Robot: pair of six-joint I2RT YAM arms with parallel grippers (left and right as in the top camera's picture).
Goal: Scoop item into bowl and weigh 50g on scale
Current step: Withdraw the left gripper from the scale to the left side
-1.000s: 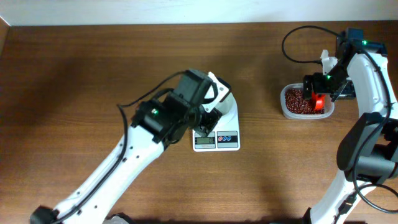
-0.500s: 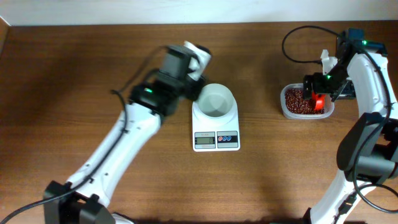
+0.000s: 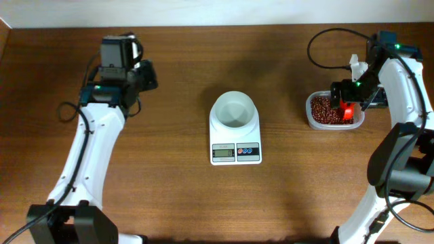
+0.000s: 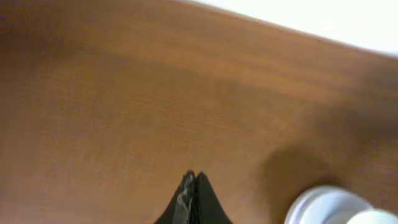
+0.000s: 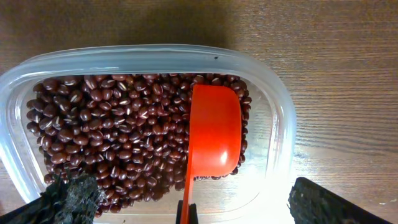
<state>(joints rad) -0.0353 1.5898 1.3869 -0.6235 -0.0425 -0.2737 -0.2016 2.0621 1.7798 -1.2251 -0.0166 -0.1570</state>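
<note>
So the bowl (image 3: 234, 110) is sitting on the scale (image 3: 236, 153), dead centre in the overhead view, and it looks empty to us. No beans (image 5: 112, 137) in it at all; they're all in the clear tub (image 5: 283, 124), well off to the right side of the table (image 3: 169, 190). We can't read the scale's display from here, too small.

The left gripper (image 4: 194, 183) is still moving, over the left part of the table, well apart from everything. Its fingers are pressed together with nothing between them, so we'd say it's out of this step.

The action is on the right. The red scoop (image 5: 214, 130) is lying in the tub, cup end resting on the beans and handle pointing back toward the wrist camera. The right gripper (image 5: 196, 202) hangs over that handle with its fingers spread wide, one on each side of it. As far as we can see, neither is touching it, so the scoop isn't picked up yet.

Our read: we're at the "grab the scoop" step, and no scooping or weighing has been done.

The next move needs the right fingers to close squarely on that thin handle. Then dig the cup into the heap, lift it level and carry it across to the bowl without spilling. We'd tip the beans in a bit at a time, since overshooting the target means fishing some back out.
</note>
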